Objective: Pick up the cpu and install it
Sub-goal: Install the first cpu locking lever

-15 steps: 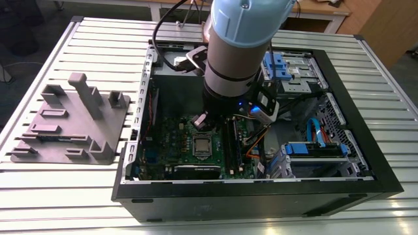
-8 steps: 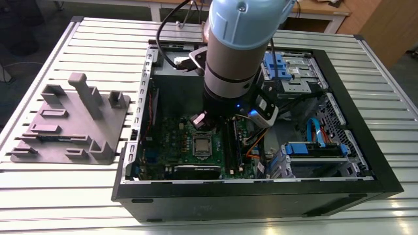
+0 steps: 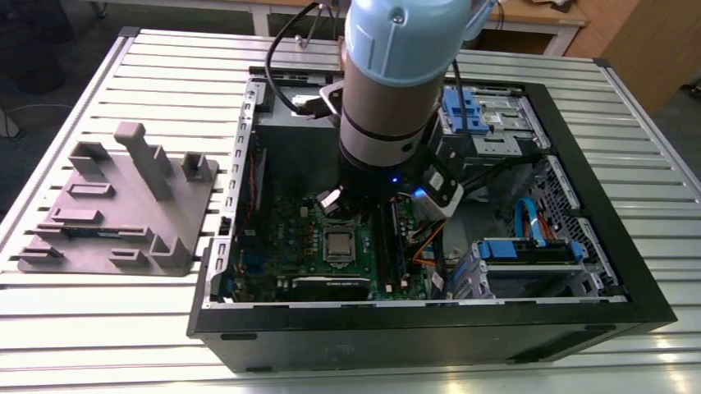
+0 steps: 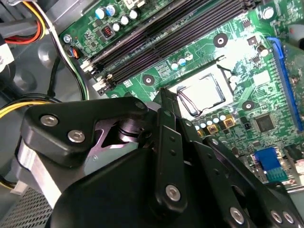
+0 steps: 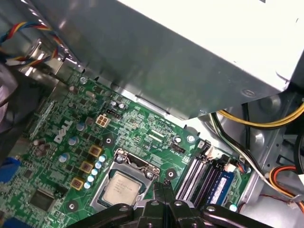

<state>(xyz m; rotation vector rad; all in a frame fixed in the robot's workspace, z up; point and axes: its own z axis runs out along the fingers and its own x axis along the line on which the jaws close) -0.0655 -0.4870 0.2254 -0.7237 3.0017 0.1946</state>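
Your gripper (image 5: 164,186) has its two black fingertips drawn together with nothing between them. They end just beside a corner of the CPU socket, and you cannot tell whether they touch the board. In the second wrist view, the black linkage of bars and silver screws covers the lower half of the picture, hiding the board beneath it.

In the exterior view, the arm (image 3: 389,98) cuts off the upper part of the green motherboard (image 3: 301,238). It comes down steeply into the open black computer case (image 3: 438,332), its wrist a smooth pale-blue and grey cylinder. The case lies on its side on a ribbed aluminium table (image 3: 98,328). On that view's left, close beside the case, sits a matte grey fixture tray (image 3: 121,205) with upright pegs.

A plain grey metal box (image 5: 190,52) overhangs the board in the first wrist view. Long dark memory slots (image 4: 156,42) run beside the socket.

The cpu (image 5: 122,188), a flat square with a dull silvery top, lies inside the socket's shiny metal frame (image 5: 135,164).
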